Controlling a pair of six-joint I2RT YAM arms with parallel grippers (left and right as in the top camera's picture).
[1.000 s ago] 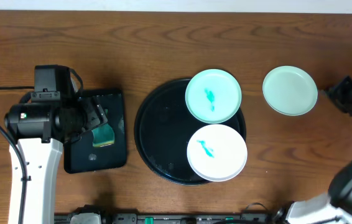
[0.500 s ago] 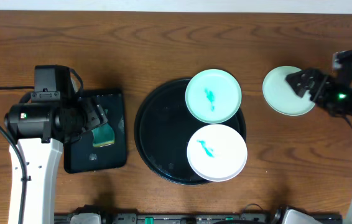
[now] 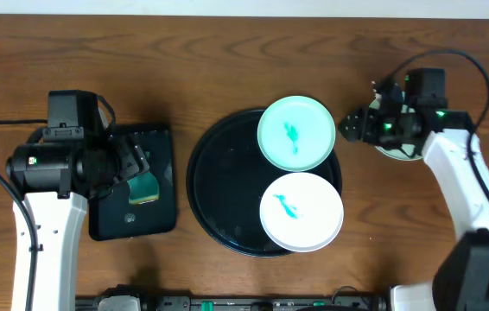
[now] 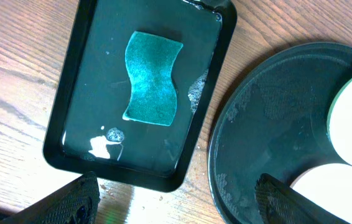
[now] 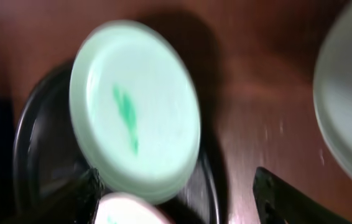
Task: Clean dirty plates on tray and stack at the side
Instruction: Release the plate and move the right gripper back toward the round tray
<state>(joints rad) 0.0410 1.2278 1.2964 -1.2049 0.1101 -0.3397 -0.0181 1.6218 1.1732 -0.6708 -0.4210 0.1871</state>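
Observation:
The large round black tray (image 3: 219, 186) holds a mint-green plate (image 3: 296, 132) and a white plate (image 3: 301, 212), each with a teal smear. A third mint-green plate (image 3: 397, 155), with no smear showing, lies on the table right of the tray, mostly hidden under my right arm. My right gripper (image 3: 352, 128) is open and empty, between that plate and the smeared mint plate (image 5: 135, 109). The right wrist view is blurred. My left gripper (image 3: 128, 162) is open and empty above the small rectangular tray.
A small black rectangular tray (image 4: 64, 124) with a teal sponge (image 4: 152, 78) and some foam stands left of the round tray (image 4: 269, 112). My left arm's black cable loops over the table at the far left.
My right arm has swung in from the far right edge, leftward over the side plate, towards the round tray. The left arm and the plates have not moved.

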